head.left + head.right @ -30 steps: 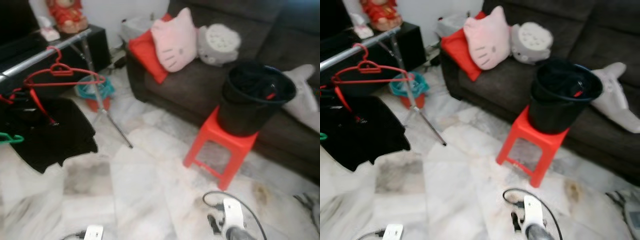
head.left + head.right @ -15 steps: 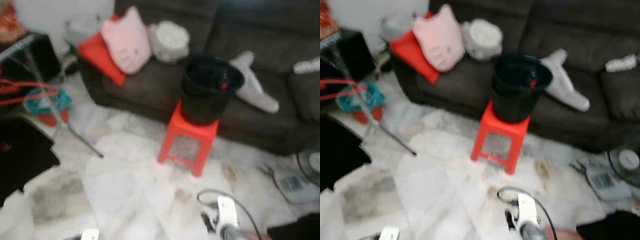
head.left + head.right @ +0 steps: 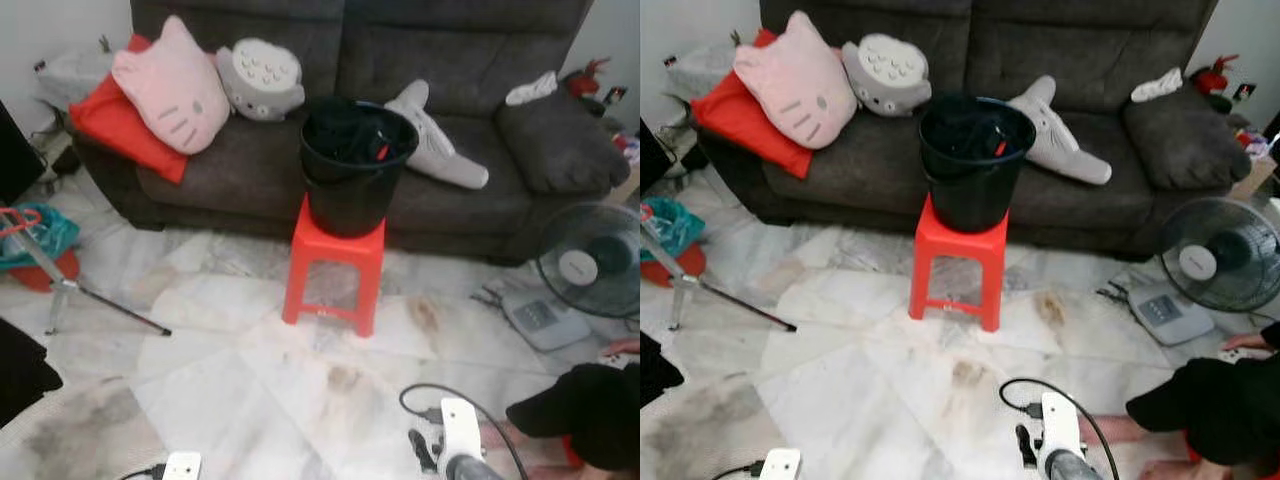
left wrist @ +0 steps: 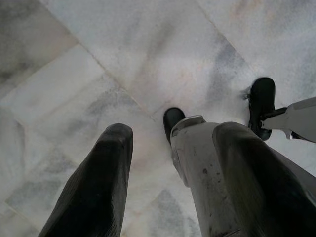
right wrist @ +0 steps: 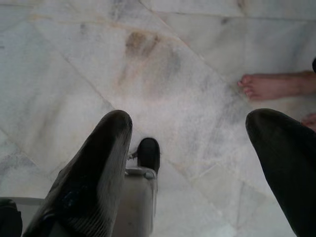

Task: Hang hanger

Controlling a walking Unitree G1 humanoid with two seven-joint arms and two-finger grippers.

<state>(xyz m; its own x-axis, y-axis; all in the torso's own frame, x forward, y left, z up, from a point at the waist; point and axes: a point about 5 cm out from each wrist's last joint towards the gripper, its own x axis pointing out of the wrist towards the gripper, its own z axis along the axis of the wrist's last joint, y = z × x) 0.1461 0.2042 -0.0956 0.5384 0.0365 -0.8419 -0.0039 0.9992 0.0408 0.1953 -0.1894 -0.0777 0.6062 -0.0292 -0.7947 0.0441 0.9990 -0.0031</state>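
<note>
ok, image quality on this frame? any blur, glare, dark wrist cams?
Left and right eye views: mild softness, evenly lit, no harsh glare; black bucket interior too dark to read. Left wrist view: bright, left claw fingers close and soft, floor sharper. Right wrist view: the same, right claw blurred at close range.

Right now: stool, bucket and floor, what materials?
Red stool: looks like moulded plastic, uniform colour, smooth, one piece. Black bucket on it: likely plastic too, slight sheen on the wall. Floor: polished marble or marble-look tile, grey veining, visible joints.
</note>
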